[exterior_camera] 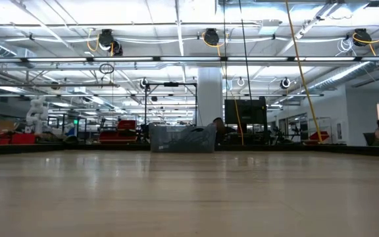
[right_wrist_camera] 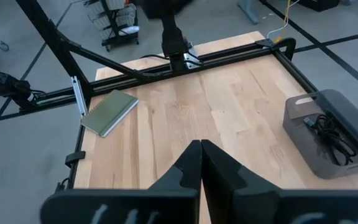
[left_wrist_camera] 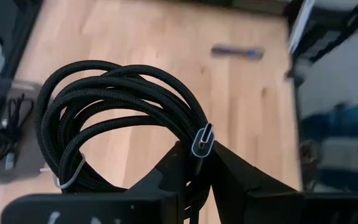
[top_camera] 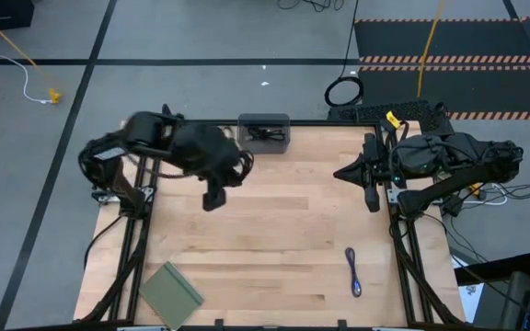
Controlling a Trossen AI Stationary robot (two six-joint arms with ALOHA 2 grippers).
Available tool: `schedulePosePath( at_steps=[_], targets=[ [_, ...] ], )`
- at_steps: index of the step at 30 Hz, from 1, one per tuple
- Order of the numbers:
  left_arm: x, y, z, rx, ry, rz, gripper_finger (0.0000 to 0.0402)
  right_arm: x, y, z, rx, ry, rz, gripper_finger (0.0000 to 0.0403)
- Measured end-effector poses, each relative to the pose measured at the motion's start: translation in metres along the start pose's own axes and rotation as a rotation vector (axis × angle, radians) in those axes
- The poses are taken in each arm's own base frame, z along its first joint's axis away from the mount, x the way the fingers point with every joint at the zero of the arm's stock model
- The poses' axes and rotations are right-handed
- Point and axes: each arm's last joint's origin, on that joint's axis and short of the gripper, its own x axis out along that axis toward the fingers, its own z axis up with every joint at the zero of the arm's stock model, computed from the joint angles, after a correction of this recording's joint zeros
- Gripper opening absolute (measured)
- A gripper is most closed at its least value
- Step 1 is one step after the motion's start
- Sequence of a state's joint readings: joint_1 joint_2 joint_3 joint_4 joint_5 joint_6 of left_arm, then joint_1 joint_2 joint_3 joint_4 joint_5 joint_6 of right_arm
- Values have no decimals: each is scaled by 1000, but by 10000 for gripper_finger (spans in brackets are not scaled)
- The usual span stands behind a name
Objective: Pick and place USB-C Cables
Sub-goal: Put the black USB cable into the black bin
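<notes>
A pale wooden table (top_camera: 274, 230) is sitting in a large workshop hall with strip lights overhead, and the low view is showing only its bare boards running back to the grey tray (exterior_camera: 182, 138).

The left gripper (top_camera: 213, 195) is hanging above the table's left half, just at seven o'clock from the tray, and its jaws are clamping a coiled black cable (left_wrist_camera: 114, 118). In the left wrist view the coil is bulging out beyond the fingers, pinched only at one edge, with its silver plug (left_wrist_camera: 203, 140) standing up right at the pinch. My judgement is that this is the risk: most of the coil is dangling free, so a quick swing could be loosening the loops, letting them slip from the jaws or snag on the tray's rim and spill outside it. A thin tie seems to be binding the coil, which should be helping.

Another black cable (right_wrist_camera: 332, 134) is already lying in the tray at twelve o'clock. The purple-blue cable (top_camera: 352, 272) is lying on the boards towards four o'clock, well apart from both grippers.

The right gripper (right_wrist_camera: 201, 155) is waiting at three o'clock, jaws together, holding nothing. A green pad (top_camera: 171, 292) is resting near seven o'clock.
</notes>
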State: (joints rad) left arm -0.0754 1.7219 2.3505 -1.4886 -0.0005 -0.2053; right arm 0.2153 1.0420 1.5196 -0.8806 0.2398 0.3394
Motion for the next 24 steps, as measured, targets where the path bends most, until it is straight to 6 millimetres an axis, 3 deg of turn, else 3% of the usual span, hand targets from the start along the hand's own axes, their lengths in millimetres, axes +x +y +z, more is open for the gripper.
schedulePosePath(
  at_steps=[7, 16, 20, 24],
  targets=[
    [-46, -1, -14, -12, -127, 40, 58, 0, 1, 2, 24, -21, 7, 0],
    [-106, 12, -47, -42, -225, 172, 58, 0, 1, 4, 27, -50, -8, 0],
    [-121, 18, -57, -50, -264, 238, 58, 0, 1, 4, 26, -53, -19, 0],
    [-122, 22, -58, -67, -264, 295, 58, 1, 0, 4, 24, -55, -37, 0]
  ],
)
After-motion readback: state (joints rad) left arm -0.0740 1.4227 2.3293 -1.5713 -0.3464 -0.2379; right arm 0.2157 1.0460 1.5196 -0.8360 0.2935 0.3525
